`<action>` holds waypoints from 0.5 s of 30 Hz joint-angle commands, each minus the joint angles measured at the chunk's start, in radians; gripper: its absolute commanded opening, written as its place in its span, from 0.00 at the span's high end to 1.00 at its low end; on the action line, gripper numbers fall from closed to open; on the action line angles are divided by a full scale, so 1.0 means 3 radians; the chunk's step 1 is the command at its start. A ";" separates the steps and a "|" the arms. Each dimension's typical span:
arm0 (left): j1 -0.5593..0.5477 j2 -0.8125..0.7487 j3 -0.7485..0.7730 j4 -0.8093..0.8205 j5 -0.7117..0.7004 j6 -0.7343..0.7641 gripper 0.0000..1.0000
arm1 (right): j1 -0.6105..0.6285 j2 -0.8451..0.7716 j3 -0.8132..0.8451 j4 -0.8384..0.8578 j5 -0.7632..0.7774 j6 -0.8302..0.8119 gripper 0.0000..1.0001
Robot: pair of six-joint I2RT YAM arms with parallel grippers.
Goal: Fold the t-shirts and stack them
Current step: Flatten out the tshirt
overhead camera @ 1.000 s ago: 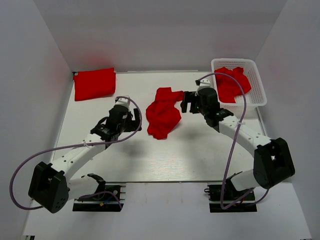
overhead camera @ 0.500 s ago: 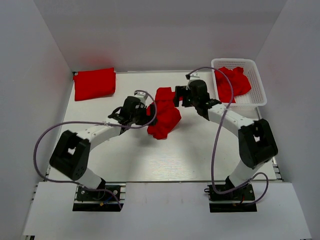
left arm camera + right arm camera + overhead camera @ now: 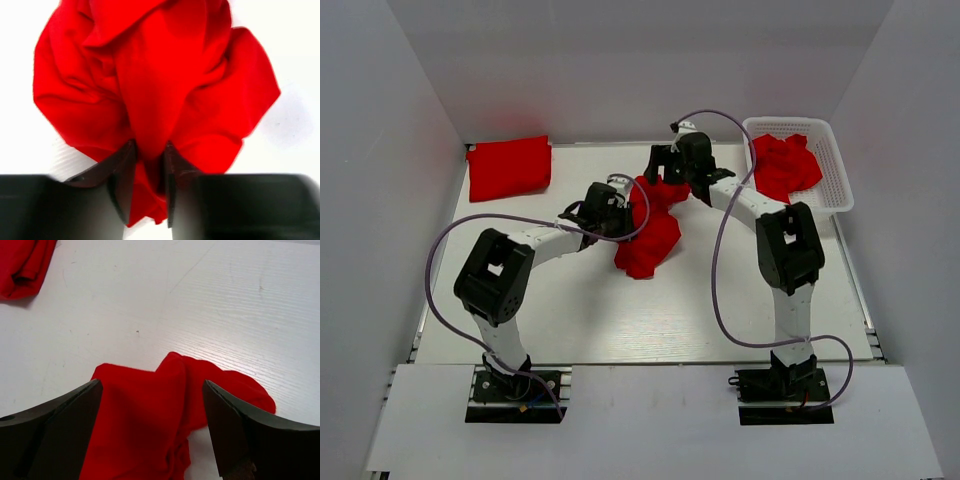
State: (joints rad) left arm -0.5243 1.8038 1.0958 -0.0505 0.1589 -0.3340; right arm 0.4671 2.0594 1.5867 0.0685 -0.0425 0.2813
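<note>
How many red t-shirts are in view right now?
3 red bundles: a folded red cloth t-shirt at the far left corner, a crumpled one mid-table, and a bunched heap in the white plastic lattice basket, which may hide more.

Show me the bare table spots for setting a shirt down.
Widest: the bare table between the crumpled shirt and the near edge. Also bare: nearward of the basket, right of the right arm. Crowded: the centre, where the left arm meets it on that shirt.
</note>
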 commanded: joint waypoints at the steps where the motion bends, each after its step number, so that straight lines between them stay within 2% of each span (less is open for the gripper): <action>1: 0.0014 -0.0076 0.0126 0.0081 0.0227 0.0075 0.71 | -0.0033 0.0135 0.0294 -0.0029 -0.0226 0.0100 0.14; 2: 0.0014 -0.0076 0.0091 0.0082 0.0227 0.0075 0.80 | -0.0038 0.0216 0.0310 -0.0019 -0.0252 0.0120 0.16; 3: 0.0014 -0.0107 0.0090 0.0082 0.0227 0.0075 0.95 | -0.0049 0.0243 0.0340 -0.0029 -0.0409 0.0141 0.18; 4: 0.0014 -0.0107 0.0090 0.0082 0.0227 0.0075 1.00 | -0.0049 0.0263 0.0386 -0.0029 -0.0461 0.0171 0.22; 5: 0.0014 -0.0137 0.0090 0.0082 0.0227 0.0106 1.00 | -0.0049 0.0314 0.0397 -0.0014 -0.0507 0.0192 0.29; 8: 0.0014 -0.0249 -0.0021 0.0153 0.0227 0.0137 1.00 | -0.0054 0.0380 0.0463 -0.0024 -0.0584 0.0223 0.38; 9: 0.0014 -0.0291 -0.0053 0.0224 0.0227 0.0172 1.00 | -0.0054 0.0386 0.0489 -0.0054 -0.0615 0.0223 0.46; 10: 0.0014 -0.0336 -0.0104 0.0255 0.0227 0.0172 1.00 | -0.0074 0.0391 0.0489 -0.0049 -0.0676 0.0213 0.57; 11: 0.0014 -0.0458 -0.0134 0.0301 0.0227 0.0203 1.00 | -0.0069 0.0386 0.0489 -0.0044 -0.0742 0.0213 0.90; 12: 0.0014 -0.0495 -0.0135 0.0301 0.0227 0.0239 1.00 | -0.0064 0.0371 0.0484 -0.0044 -0.0753 0.0203 0.99; 15: 0.0014 -0.0612 -0.0089 0.0200 0.0004 0.0326 1.00 | -0.0095 0.0299 0.0479 -0.0039 -0.0712 0.0152 1.00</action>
State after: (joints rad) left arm -0.5243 1.7344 1.0603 -0.0154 0.2001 -0.2806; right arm 0.4488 2.1757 1.6814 0.0467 -0.2218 0.3389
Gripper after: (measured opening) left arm 0.026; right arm 0.019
